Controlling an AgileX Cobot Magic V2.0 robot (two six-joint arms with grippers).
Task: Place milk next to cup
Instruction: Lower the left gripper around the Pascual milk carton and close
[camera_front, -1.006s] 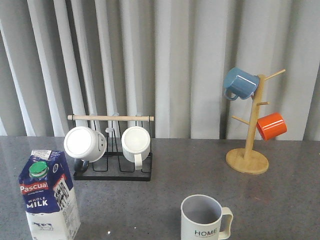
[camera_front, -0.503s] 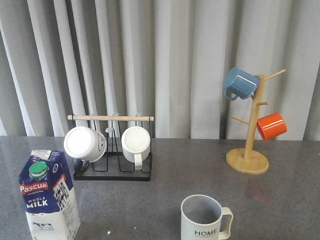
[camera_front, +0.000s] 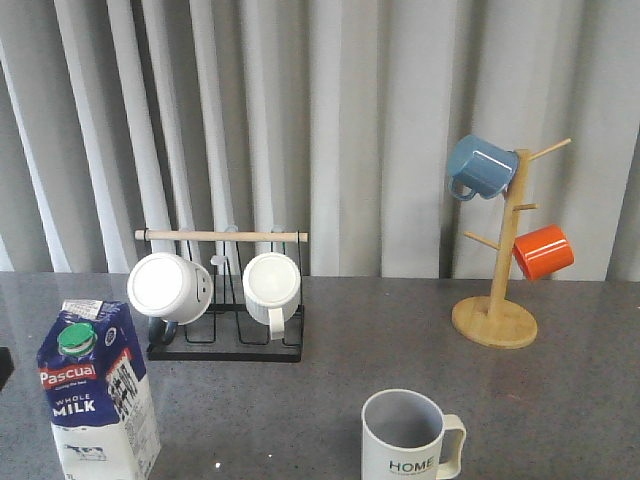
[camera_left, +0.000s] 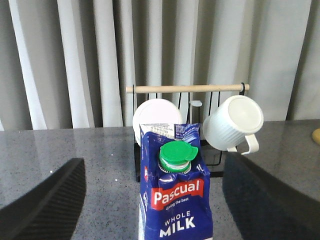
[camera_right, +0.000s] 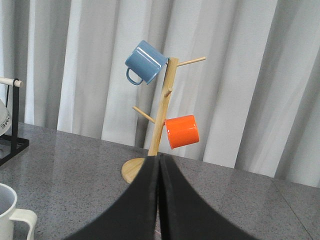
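Grey speckled table (camera_front: 400, 340), backed by a pale pleated curtain (camera_front: 370, 130).

Wooden mug tree (camera_front: 497, 270) at right rear of table; glossy blue mug (camera_front: 480, 167) hung high on its left, orange mug (camera_front: 543, 252) lower on its right. Same tree (camera_right: 157, 120) dead ahead in right wrist view.

Black wire mug rack (camera_front: 225, 300) with wooden top rail at left rear; two plain white mugs on it, left one (camera_front: 168, 288) bottom toward camera, right one (camera_front: 272, 283) ribbed, handle downward.

Milk carton (camera_front: 98, 390) upright at front left of table, green cap (camera_front: 77, 339) on the gable, red "Pascual" label and "WHOLE MILK" text facing the front camera. Well apart from the cup, open table between. In left wrist view carton (camera_left: 175, 195) centred between the two dark fingers (camera_left: 45, 205), not touched by either.

HOME cup (camera_front: 405, 437) upright at front centre-right, grey inside, cream handle to its right, black lettering to the front. Edge of it (camera_right: 12, 217) seen in right wrist view.

Left fingers spread wide, empty, carton still ahead of them. Right fingers (camera_right: 137, 200) pressed together, clenched on nothing visible, above the table short of the tree base.

Small dark shape (camera_front: 4, 365) at left edge of front view; cannot tell what.
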